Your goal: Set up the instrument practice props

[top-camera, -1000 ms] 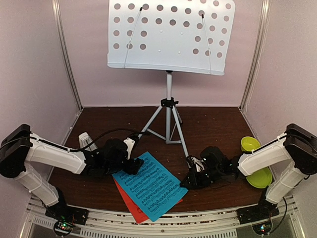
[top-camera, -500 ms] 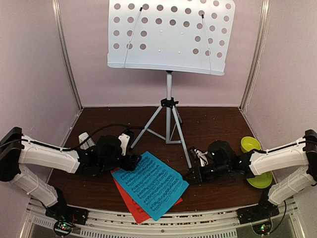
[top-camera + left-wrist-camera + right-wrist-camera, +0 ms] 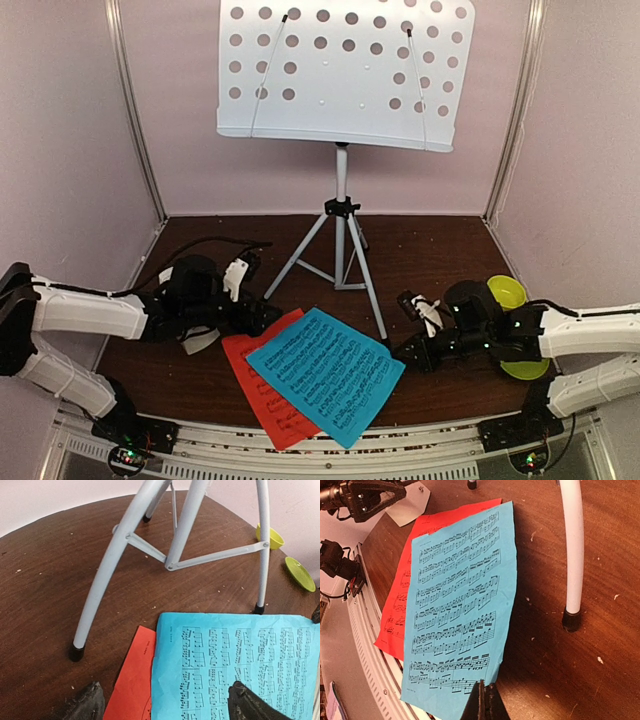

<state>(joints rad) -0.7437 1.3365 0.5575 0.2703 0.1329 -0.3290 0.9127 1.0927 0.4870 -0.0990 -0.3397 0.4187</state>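
The white perforated music-stand desk [image 3: 340, 75] stands on its grey tripod [image 3: 341, 240] at the back; the tripod legs also show in the left wrist view [image 3: 107, 575]. The blue music sheet [image 3: 327, 375] lies partly over the red sheet [image 3: 255, 385] at the front. My right gripper [image 3: 403, 350] is shut on the blue sheet's right edge [image 3: 465, 610], its closed tips [image 3: 485, 702] pinching the paper. My left gripper [image 3: 266, 318] is open and empty, its fingers [image 3: 89, 704] either side of the two sheets' top edges [image 3: 132, 680]. A white object, perhaps the metronome [image 3: 203, 340], shows under my left arm.
A lime-green cup [image 3: 505, 291] and a flat green dish [image 3: 525, 365] sit at the right behind my right arm; both show in the left wrist view [image 3: 272, 536]. A tripod foot [image 3: 570, 620] stands close to the blue sheet. The table's front rail [image 3: 320, 455] runs just below the sheets.
The blue sheet has slid right with my right gripper, uncovering more of the red sheet. My left gripper has risen a little, off the blue sheet's corner.
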